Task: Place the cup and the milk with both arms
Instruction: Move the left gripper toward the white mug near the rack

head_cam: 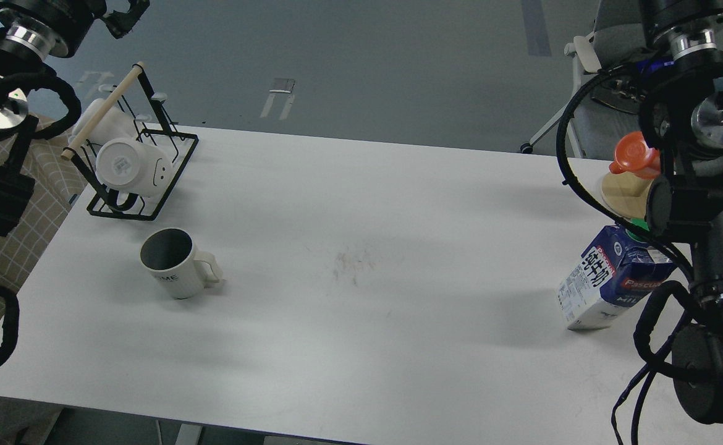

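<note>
At top left, raised off the table, the left gripper shows dark prongs holding nothing, though how wide they stand I cannot tell. Well below it the cup sits upright, apart from the rack of smiley mugs. Across on the other side, the right gripper is out of sight; the milk stands close against that arm's links. A careless swing there could topple the carton, and a poorly aimed left descent could snag the rack.

Two black robot arms rise at the frame's edges. The left gripper sits top left, fingers seemingly apart. The right arm's gripper is out of sight.
</note>
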Motion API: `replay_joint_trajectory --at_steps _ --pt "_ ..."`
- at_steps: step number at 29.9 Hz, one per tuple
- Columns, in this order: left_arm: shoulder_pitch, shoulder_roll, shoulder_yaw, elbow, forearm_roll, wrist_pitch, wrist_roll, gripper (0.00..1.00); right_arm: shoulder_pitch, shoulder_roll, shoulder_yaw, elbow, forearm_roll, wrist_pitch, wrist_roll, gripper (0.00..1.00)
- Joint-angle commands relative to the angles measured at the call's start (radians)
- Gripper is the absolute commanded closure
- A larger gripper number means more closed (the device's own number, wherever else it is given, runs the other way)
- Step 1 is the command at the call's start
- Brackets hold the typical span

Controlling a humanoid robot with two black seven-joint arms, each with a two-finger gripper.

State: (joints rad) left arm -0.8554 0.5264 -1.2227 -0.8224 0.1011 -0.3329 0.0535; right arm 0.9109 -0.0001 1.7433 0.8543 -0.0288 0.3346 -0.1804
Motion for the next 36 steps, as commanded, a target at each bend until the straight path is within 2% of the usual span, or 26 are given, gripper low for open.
replay_joint_trajectory --at_steps 1,16,24,26,30,32,33,36 --pt "0.006 0.000 0.002 0.000 0.000 0.000 0.000 0.02 -0.006 0.000 0.007 0.000 0.000 0.001 0.002 0.00" --pt "-0.056 -0.005 0.000 0.046 0.003 0.008 0.000 0.02 0.011 0.000 -0.010 0.011 -0.003 0.017 -0.010 0.00" --pt "-0.019 -0.036 0.000 0.022 -0.001 0.006 -0.001 0.02 0.002 0.000 -0.014 0.018 -0.003 0.018 -0.011 0.00" --pt "0.035 -0.013 -0.003 -0.047 -0.001 0.002 -0.001 0.02 -0.004 0.000 -0.014 0.026 -0.003 0.018 -0.011 0.00" --pt "0.198 0.116 -0.015 -0.222 -0.001 0.009 -0.006 0.02 -0.027 0.000 -0.014 0.045 -0.002 0.017 -0.011 0.00" --pt "0.286 0.170 -0.017 -0.312 0.000 0.008 -0.033 0.03 -0.037 -0.012 -0.014 0.045 -0.002 0.015 -0.011 0.00" --pt "0.346 0.211 -0.017 -0.378 0.003 0.011 -0.065 0.03 -0.044 -0.023 -0.014 0.046 -0.002 0.014 -0.011 0.00" --pt "0.452 0.297 -0.017 -0.504 0.058 0.021 -0.118 0.02 -0.058 -0.037 -0.014 0.054 -0.002 0.012 -0.011 0.00"
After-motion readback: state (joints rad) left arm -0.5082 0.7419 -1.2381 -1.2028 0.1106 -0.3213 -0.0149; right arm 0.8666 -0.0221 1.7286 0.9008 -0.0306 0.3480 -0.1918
